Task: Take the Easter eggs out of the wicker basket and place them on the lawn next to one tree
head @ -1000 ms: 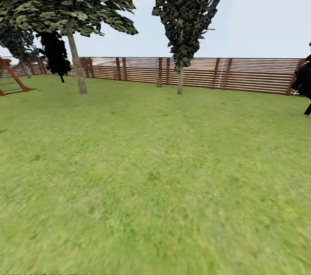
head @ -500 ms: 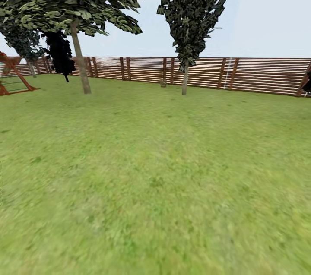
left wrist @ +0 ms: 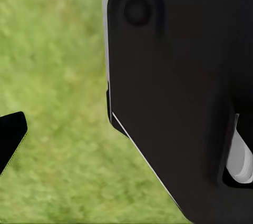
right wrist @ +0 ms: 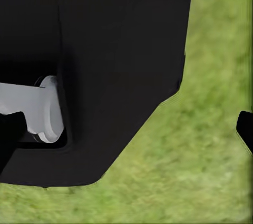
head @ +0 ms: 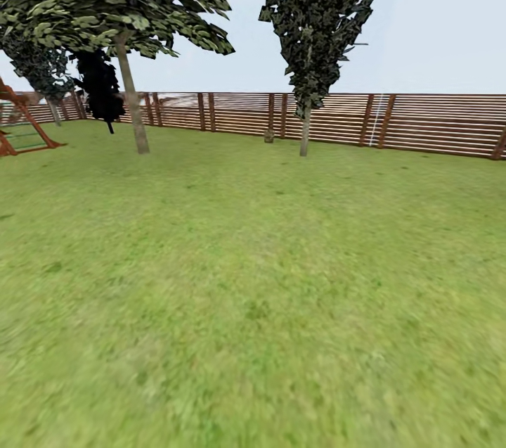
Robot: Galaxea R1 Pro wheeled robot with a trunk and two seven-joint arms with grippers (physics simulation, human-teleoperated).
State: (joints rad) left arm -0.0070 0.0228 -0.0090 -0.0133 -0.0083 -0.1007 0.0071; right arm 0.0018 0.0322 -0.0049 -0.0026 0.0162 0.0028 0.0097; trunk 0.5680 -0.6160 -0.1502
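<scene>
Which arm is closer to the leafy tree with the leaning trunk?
Left, probably: the tree stands far ahead toward its left side, the right arm farther across. Both hang over grass.

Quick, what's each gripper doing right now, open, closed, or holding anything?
Left gripper: open and empty, with grass behind it.
Right gripper: open and empty too.

- We count three pale-trunked trees (head: 132,110) (head: 305,126).
- We count one black tree (head: 100,89).
- We see one fence (head: 422,124).
- We see one red play frame (head: 21,128).
</scene>
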